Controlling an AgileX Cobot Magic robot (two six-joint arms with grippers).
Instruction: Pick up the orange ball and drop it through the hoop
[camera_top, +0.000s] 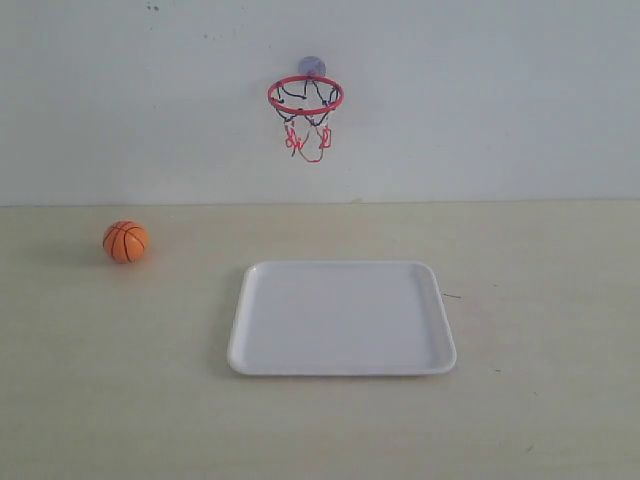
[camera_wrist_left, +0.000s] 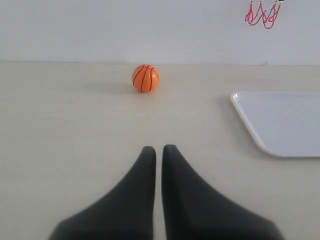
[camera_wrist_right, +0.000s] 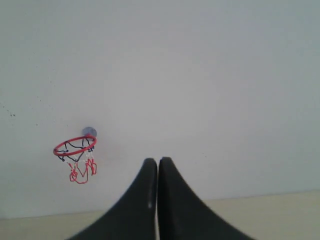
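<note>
- The orange ball (camera_wrist_left: 145, 78) sits on the surface (camera_wrist_left: 60, 125) straight ahead of the left fingers (camera_wrist_left: 144, 170), well apart; that arm is nearer.
- Both the left fingers and the right fingers (camera_wrist_right: 147, 180) are pressed together, empty.

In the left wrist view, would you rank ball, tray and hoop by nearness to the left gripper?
1. white tray, off to the side of the left gripper.
2. orange ball, ahead of the left gripper.
3. hoop, on the wall, farthest.

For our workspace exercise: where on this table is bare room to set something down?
Bare table lies between the orange ball and the white tray, right of the tray, and in front of it. Nowhere is crowded.
</note>
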